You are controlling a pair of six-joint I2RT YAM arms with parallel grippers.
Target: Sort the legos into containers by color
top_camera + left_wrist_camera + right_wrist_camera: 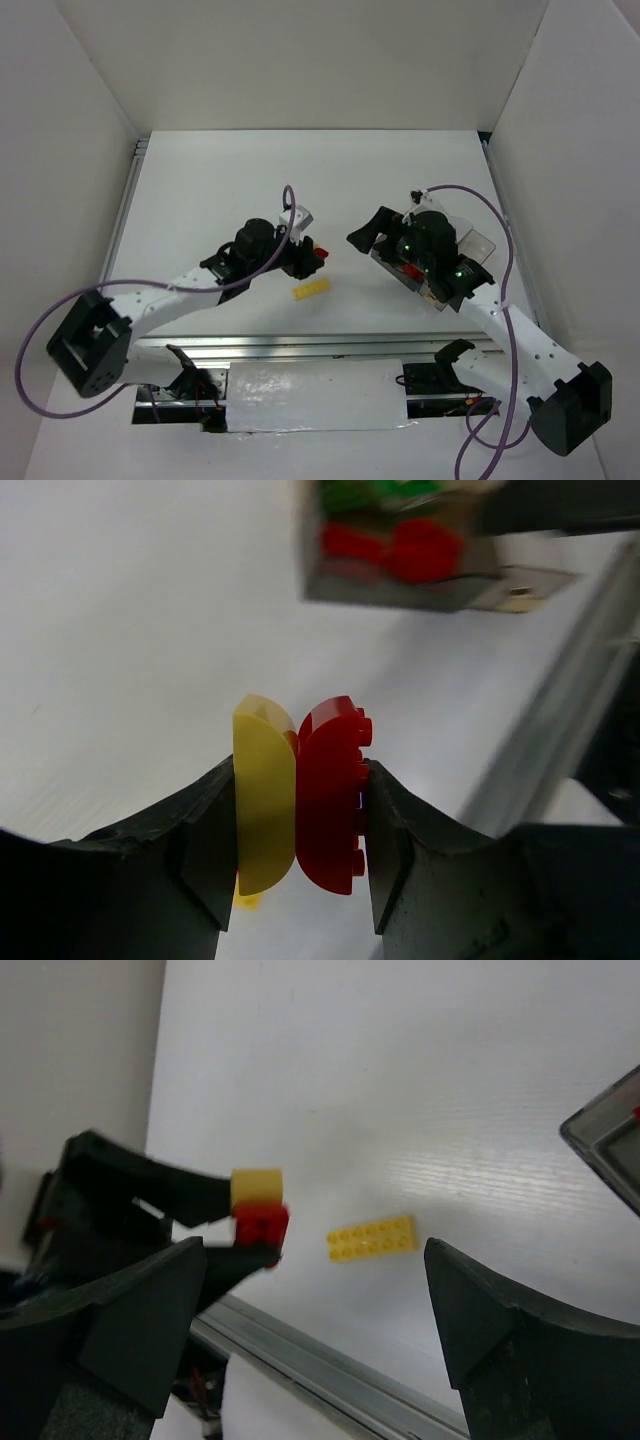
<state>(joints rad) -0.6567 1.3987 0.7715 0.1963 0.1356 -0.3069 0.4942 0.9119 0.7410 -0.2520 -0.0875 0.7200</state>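
Note:
My left gripper is shut on two legos pressed together, a yellow rounded brick and a red studded brick, held above the table. The top view shows this gripper at the centre with the red brick at its tip. A flat yellow plate lies on the table just below it and also shows in the right wrist view as the yellow plate. My right gripper is open and empty, beside the smoky organizer box. The box holds red and green bricks.
White walls enclose the white table on three sides. A metal rail runs along the near edge. The right arm covers much of the organizer box in the top view.

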